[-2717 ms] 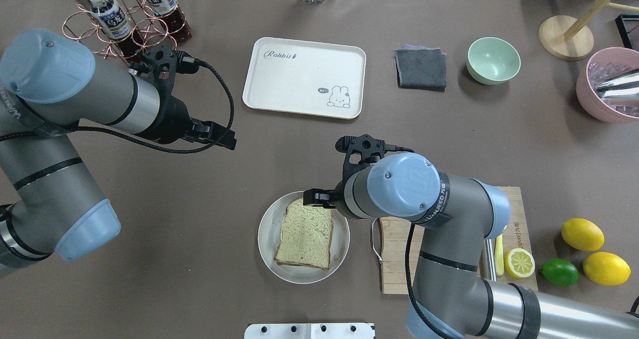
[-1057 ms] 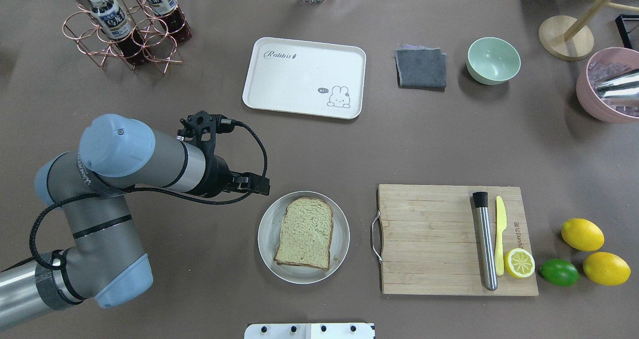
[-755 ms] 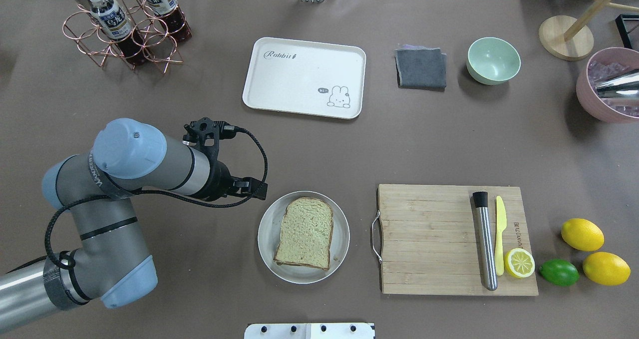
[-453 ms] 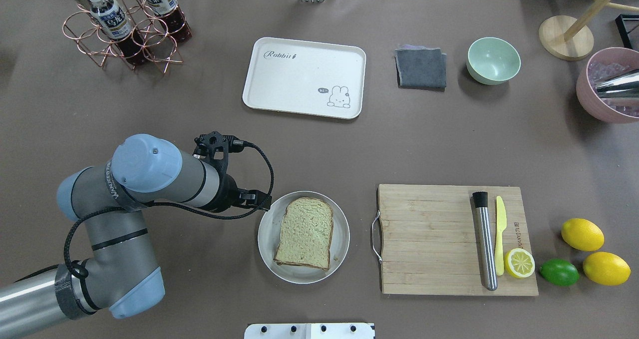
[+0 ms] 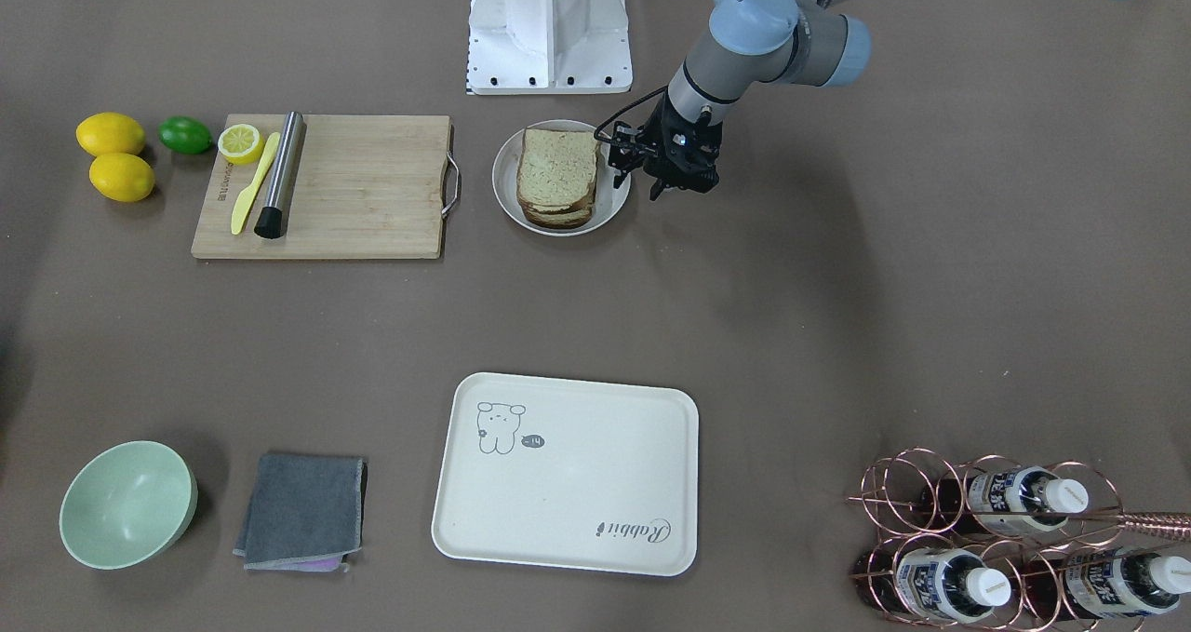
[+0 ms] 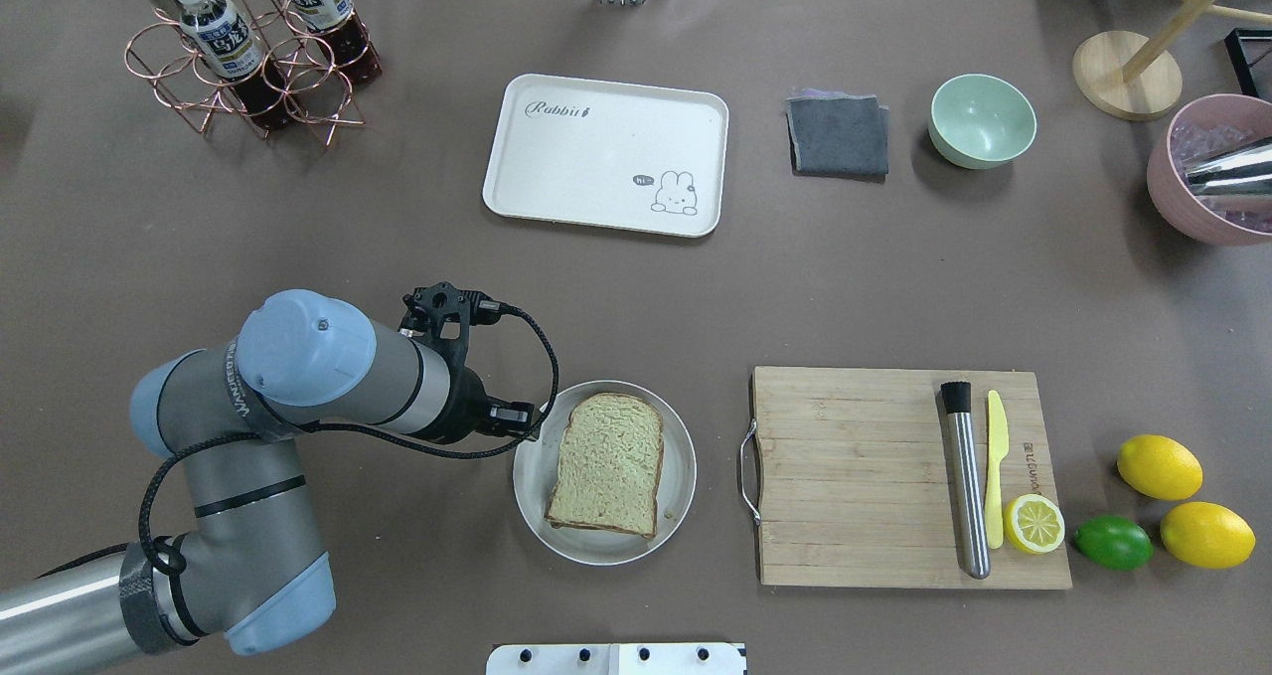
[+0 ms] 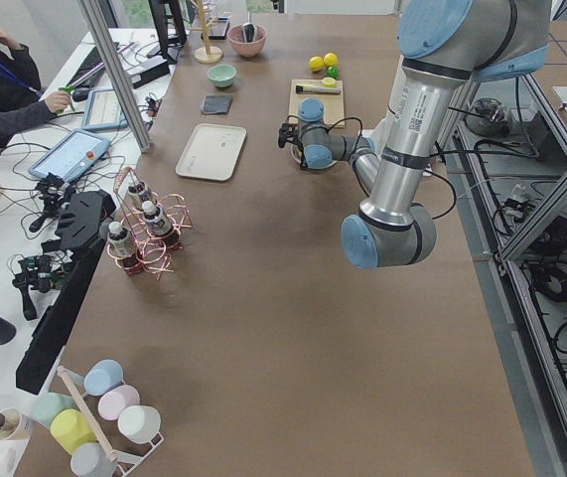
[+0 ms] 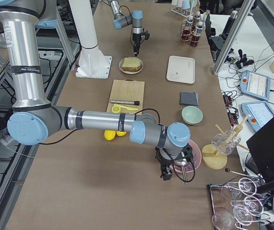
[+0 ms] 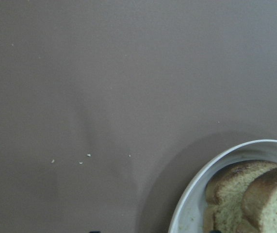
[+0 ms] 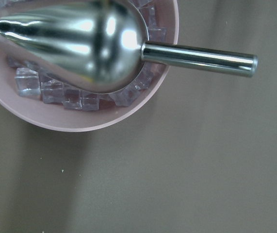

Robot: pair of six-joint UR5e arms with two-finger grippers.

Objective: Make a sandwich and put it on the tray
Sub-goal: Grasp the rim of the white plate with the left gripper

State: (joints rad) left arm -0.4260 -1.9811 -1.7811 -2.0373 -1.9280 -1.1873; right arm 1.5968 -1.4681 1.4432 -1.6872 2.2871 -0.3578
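Observation:
The sandwich (image 6: 606,466) lies on a round white plate (image 6: 678,476) near the table's front; its top slice is pale greenish-tan with brown crust. The front-facing view shows stacked slices (image 5: 556,171); no egg shows. The cream tray (image 6: 596,148) with "Rabbit" script lies empty at the far middle. My left gripper (image 6: 522,420) is open and empty, just off the plate's left rim, also seen in the front-facing view (image 5: 636,185). My right gripper (image 8: 172,172) shows only in the exterior right view, over the pink bowl; it is open.
A wooden cutting board (image 6: 855,476) with a metal muddler (image 6: 966,476), a yellow knife and a lemon half lies right of the plate. Lemons and a lime lie beyond it. A grey cloth (image 6: 838,136), green bowl (image 6: 982,118), bottle rack (image 6: 248,49) and pink ice bowl (image 6: 1168,188) stand at the back.
My right arm has left the plate and gone out of the overhead view. My left arm has swung from the back left down to the plate's left rim.

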